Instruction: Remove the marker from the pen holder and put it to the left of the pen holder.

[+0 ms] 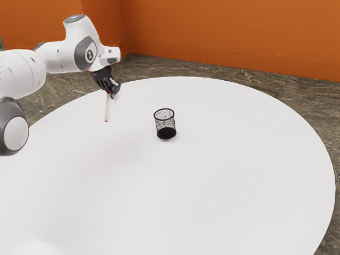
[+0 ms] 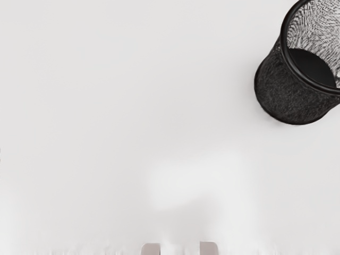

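Note:
My gripper (image 1: 109, 92) is over the far part of the table, on the exterior view's left of the pen holder (image 1: 166, 125). From its fingers hangs the marker (image 1: 107, 108), pale with red at both ends, nearly upright and well apart from the holder. The gap between its lower end and the table is hard to judge. At the wrist view's lower edge the gripper (image 2: 180, 248) shows its two tips a small distance apart. The black mesh pen holder (image 2: 295, 87) stands upright, and its visible inside holds nothing.
A round white table (image 1: 212, 186) extends under and around the holder. Its far rim curves behind the gripper and the holder. Beyond are a brown stone-patterned floor (image 1: 265, 90) and an orange wall (image 1: 228, 32).

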You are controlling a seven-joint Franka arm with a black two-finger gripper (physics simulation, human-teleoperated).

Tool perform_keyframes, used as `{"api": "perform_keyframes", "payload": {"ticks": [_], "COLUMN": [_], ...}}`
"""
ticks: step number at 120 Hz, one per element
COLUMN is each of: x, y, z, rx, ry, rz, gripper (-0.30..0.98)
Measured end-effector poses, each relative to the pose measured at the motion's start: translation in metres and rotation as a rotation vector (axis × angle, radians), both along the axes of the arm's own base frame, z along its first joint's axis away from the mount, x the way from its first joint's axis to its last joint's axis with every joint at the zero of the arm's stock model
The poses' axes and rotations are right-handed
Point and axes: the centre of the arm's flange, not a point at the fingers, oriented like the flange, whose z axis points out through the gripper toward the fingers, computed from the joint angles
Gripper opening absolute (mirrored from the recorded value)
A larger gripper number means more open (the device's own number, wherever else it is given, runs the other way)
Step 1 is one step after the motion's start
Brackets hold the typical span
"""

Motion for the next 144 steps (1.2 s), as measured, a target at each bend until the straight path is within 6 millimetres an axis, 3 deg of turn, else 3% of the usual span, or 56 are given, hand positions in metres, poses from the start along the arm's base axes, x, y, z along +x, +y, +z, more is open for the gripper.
{"api": "perform_keyframes", "payload": {"ticks": [12,31,53,94,122,144], "x": [-0.01,-0.027,-0.046,-0.059,-0.06,-0.059], "y": [0.015,0.031,0.038,0.037,0.036,0.036], "z": [-0.03,-0.099,-0.136,-0.16,-0.16,-0.157], "rx": [0.018,0.008,-0.011,-0.016,-0.026,-0.026], "ry": [0.15,0.394,0.562,0.682,0.688,0.679], "rz": [0.002,0.004,0.008,0.007,0.007,0.005], "gripper": [-0.06,-0.06,-0.07,-0.06,0.37,0.55]}}
